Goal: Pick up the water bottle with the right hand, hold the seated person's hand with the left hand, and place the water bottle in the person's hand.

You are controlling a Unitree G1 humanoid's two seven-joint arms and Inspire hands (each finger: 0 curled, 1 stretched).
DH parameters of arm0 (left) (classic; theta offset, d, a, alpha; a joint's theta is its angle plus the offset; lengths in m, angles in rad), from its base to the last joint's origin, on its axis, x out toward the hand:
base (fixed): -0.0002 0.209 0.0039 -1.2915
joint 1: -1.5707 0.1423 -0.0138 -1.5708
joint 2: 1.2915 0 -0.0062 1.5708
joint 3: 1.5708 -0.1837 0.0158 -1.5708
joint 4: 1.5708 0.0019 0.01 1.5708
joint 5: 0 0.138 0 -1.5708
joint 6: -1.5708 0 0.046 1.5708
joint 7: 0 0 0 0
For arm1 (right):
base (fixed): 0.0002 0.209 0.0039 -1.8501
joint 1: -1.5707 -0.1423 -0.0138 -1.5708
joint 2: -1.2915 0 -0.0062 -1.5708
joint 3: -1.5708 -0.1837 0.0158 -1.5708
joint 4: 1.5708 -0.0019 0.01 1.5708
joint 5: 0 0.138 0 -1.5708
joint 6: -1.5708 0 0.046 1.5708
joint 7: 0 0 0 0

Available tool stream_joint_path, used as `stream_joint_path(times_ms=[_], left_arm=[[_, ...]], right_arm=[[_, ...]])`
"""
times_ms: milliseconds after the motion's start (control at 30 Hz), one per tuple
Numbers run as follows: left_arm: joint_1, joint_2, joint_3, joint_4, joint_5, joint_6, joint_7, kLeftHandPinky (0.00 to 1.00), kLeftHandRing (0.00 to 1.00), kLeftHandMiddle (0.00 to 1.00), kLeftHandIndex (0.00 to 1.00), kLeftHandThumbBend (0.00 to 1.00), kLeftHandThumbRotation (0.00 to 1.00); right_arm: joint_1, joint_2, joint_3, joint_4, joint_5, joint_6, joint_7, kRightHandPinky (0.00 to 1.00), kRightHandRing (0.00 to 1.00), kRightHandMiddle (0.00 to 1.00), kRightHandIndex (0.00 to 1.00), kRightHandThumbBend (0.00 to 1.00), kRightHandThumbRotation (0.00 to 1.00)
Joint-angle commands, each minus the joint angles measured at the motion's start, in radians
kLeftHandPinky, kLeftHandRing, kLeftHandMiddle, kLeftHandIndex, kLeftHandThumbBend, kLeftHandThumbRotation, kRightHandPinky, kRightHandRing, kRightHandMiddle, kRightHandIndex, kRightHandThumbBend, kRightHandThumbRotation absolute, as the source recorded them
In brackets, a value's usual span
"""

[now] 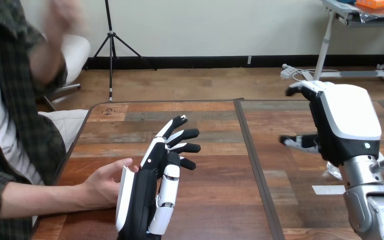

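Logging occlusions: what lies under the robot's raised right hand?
A sliver of something clear shows below the black-and-white right hand, near a white tape strip; the hand covers the rest of it.

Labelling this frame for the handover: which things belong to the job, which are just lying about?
Job: left robot hand; right robot hand; the person's lower hand; a mostly hidden clear thing, perhaps the bottle.
Lying about: white tape strip.

Left hand [141, 200], lower centre: black body, white back shell, fingers banded black and white, black tips. Right hand [350, 115], right edge: broad white shell, small green dot. Ribbed silver forearm [372, 207] below it.
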Motion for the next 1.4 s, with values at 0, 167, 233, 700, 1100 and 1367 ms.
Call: stream_joint_path(times_ms=[0,167,233,700,1100,1367], left_arm=[[-0.040,-0.014,0.003,-0.018,0.006,-0.011,0.008,0.53,0.68,0.76,0.85,0.08,1.00],[-0.043,-0.011,0.005,-0.014,0.015,-0.016,0.012,0.53,0.68,0.76,0.85,0.08,1.00],[-0.042,-0.011,0.001,-0.013,0.004,-0.016,0.006,0.53,0.68,0.76,0.85,0.08,1.00],[-0.031,-0.015,-0.001,-0.018,0.011,-0.017,0.012,0.54,0.67,0.76,0.85,0.09,1.00],[-0.030,-0.014,-0.005,-0.017,0.002,-0.019,0.006,0.54,0.68,0.76,0.85,0.10,1.00],[-0.031,-0.012,-0.002,-0.016,0.006,-0.017,0.008,0.53,0.68,0.76,0.85,0.09,1.00]], right_arm=[[-0.087,-0.026,0.008,-0.015,-0.033,0.061,0.040,0.77,0.80,0.78,0.71,0.82,0.00],[-0.094,-0.025,0.010,-0.036,-0.046,0.130,0.106,0.79,0.81,0.78,0.71,0.84,0.00],[-0.100,-0.030,0.015,-0.029,-0.059,0.146,0.114,0.79,0.82,0.78,0.71,0.85,0.00],[-0.100,-0.045,0.014,-0.031,-0.070,0.195,0.143,0.82,0.83,0.77,0.71,0.86,0.00],[-0.104,-0.054,0.012,-0.003,-0.072,0.215,0.136,0.79,0.81,0.77,0.71,0.88,0.00],[-0.110,-0.060,0.013,0.024,-0.064,0.212,0.123,0.79,0.82,0.77,0.71,0.87,0.00]])
